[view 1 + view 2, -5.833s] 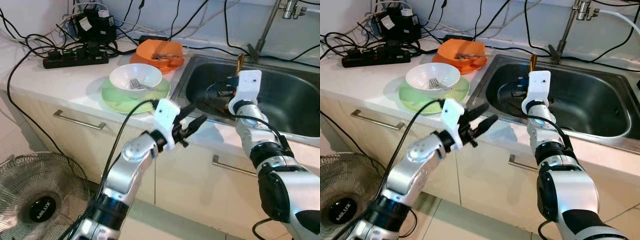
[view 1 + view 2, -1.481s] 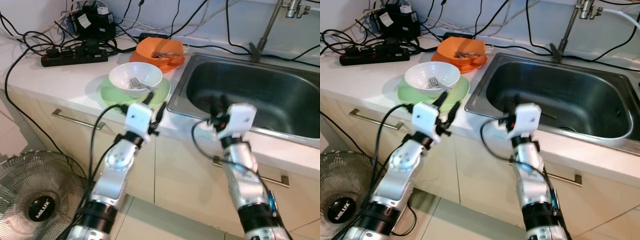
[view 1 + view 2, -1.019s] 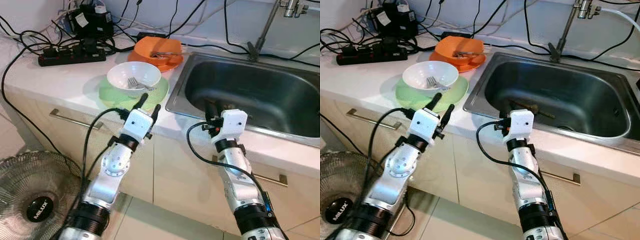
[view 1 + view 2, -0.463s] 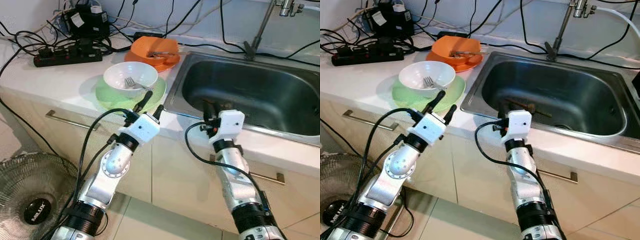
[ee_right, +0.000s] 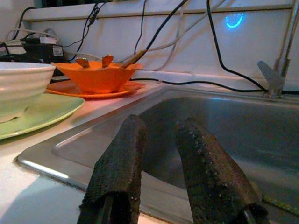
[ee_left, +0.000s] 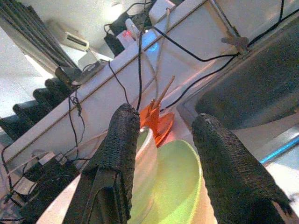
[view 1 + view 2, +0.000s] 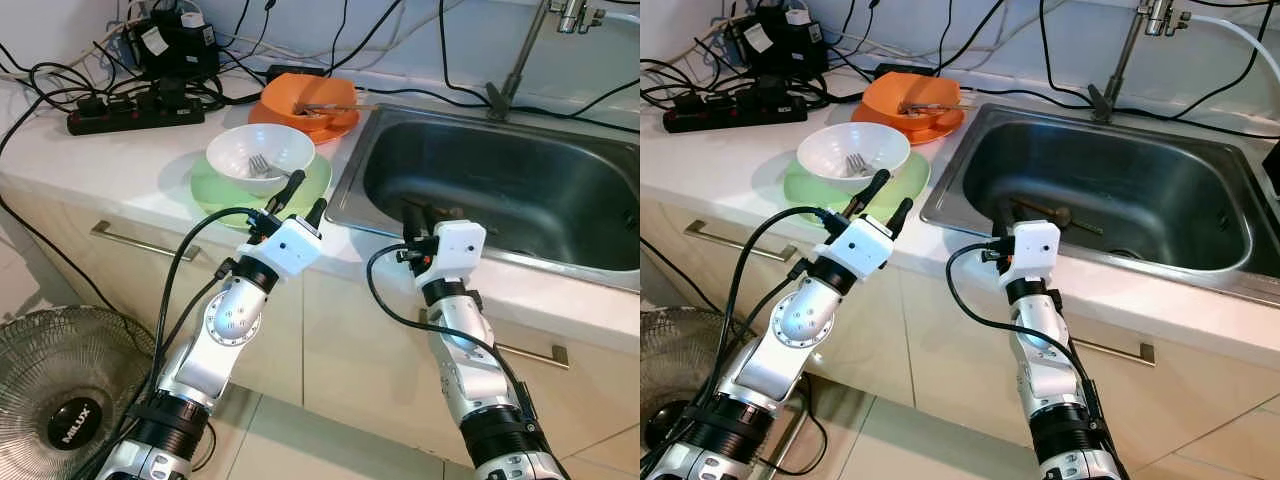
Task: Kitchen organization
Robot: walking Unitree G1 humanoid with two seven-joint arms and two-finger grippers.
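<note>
Fingers spread and empty on the left end effector point(image 7: 303, 194), poised at the near rim of the pale green round plate point(image 7: 215, 190) on the white bench point(image 7: 120, 160). On that plate sits a white ceramic bowl point(image 7: 260, 156) with a metal fork point(image 7: 262, 166) lying tilted inside, tines toward the bench's back. Right end effector point(image 5: 161, 154) is parted too, carrying nothing, at the front lip of the stainless steel sink point(image 7: 1110, 190). Behind, an orange bowl on an orange plate point(image 7: 306, 100) holds cutlery. A dark utensil point(image 7: 1055, 216) lies in the basin, perhaps a spoon. Judging by this, one utensil is already put in the sink; dishes remain to move.
</note>
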